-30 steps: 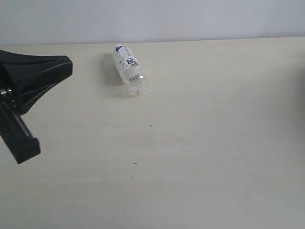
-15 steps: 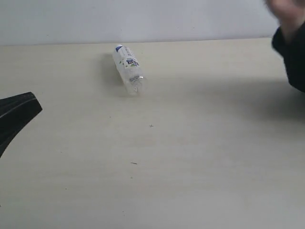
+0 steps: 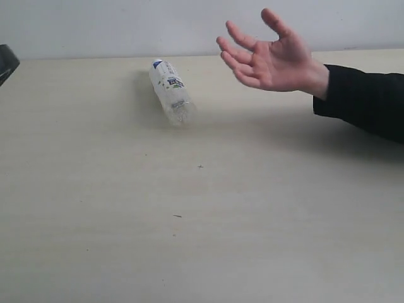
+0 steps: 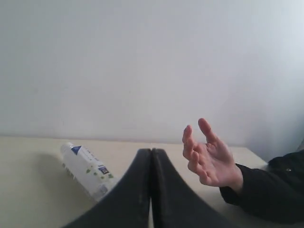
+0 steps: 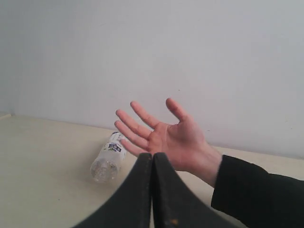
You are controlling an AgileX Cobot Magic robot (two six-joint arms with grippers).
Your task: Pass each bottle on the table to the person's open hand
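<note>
One small clear bottle (image 3: 170, 92) with a blue-patched white label lies on its side on the cream table (image 3: 202, 208), at the far side left of the middle; it also shows as the bottle (image 4: 87, 171) and the bottle (image 5: 108, 160) in the wrist views. The person's open hand (image 3: 271, 55), palm up with a black sleeve, hovers right of it, also seen as the hand (image 4: 209, 159) and the hand (image 5: 166, 137). My left gripper (image 4: 151, 154) is shut and empty, only a black corner (image 3: 6, 60) showing at the exterior view's left edge. My right gripper (image 5: 152, 157) is shut and empty. The other bottles are out of view.
A plain pale wall (image 3: 126, 25) runs behind the table's far edge. A few tiny dark specks (image 3: 177, 216) dot the tabletop.
The person's hand has come in from the right and opened above the table. My left arm has drawn back to the left, almost out of the exterior view. The bottle has not moved.
</note>
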